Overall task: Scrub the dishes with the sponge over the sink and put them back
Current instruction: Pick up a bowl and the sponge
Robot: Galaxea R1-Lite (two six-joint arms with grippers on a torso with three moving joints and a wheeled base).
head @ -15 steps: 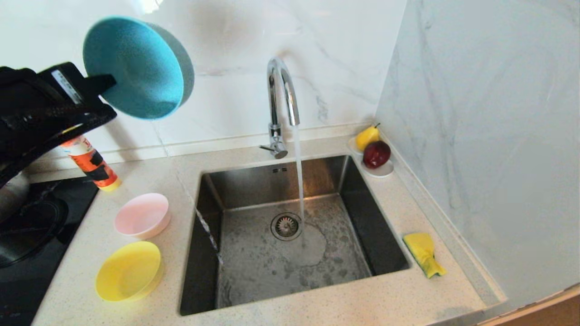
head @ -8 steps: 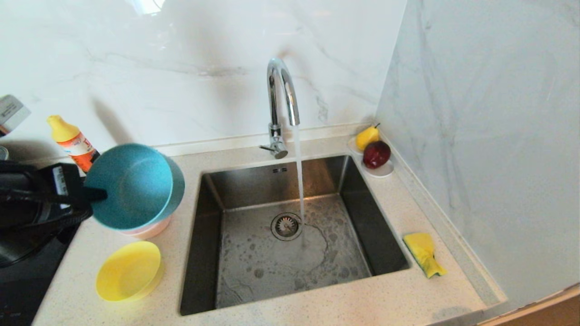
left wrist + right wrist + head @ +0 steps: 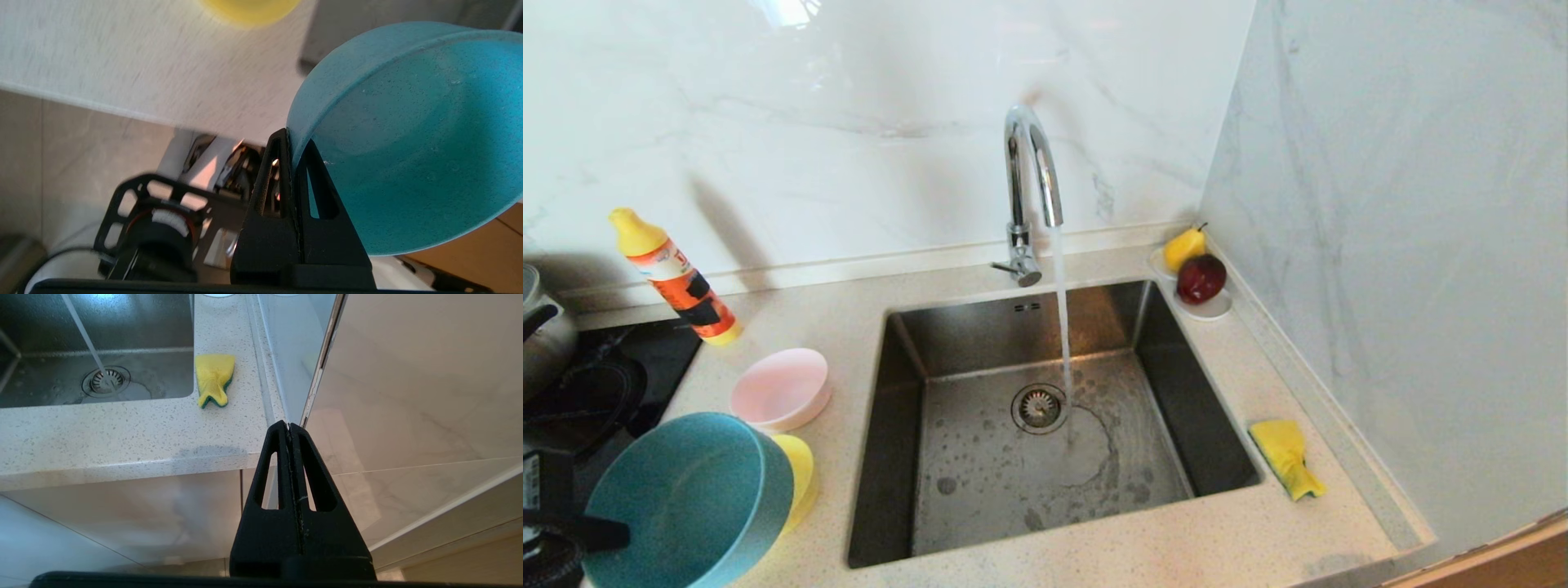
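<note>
Nearest, at the lower left of the head view, the left gripper (image 3: 609, 535) comes in from the counter's front corner with its black fingers (image 3: 282, 163) clamped on the rim of the light blue round plastic bowl (image 3: 686, 502). The bowl is tipped on edge, its open side turned toward the camera, and it hangs over the front left part of the speckled white stone counter (image 3: 1094, 555), covering most of the yellow round plastic bowl (image 3: 800, 478) that sits behind it. In the left wrist view one finger lies inside the rim and the other outside.

The right gripper (image 3: 289, 426) is parked low in front of the counter's right front corner, its two black fingers pressed together on nothing.

Further back on the left, the pink round plastic bowl (image 3: 780, 388) stands upright on the counter, just beside the sink's left edge. The large square brushed-steel sink (image 3: 890, 457) fills the middle, with the small yellow sponge with a green scouring side (image 3: 1286, 457) lying on the counter just to its right. Water runs from the curved chrome tap (image 3: 1029, 180) to beside the round drain strainer (image 3: 1039, 407).

At the back left stands an orange bottle with a yellow cap (image 3: 674, 278), tilted. At the back right corner a yellow pear (image 3: 1183, 247) and a red apple (image 3: 1201, 278) rest on a small white saucer (image 3: 1213, 309).
</note>
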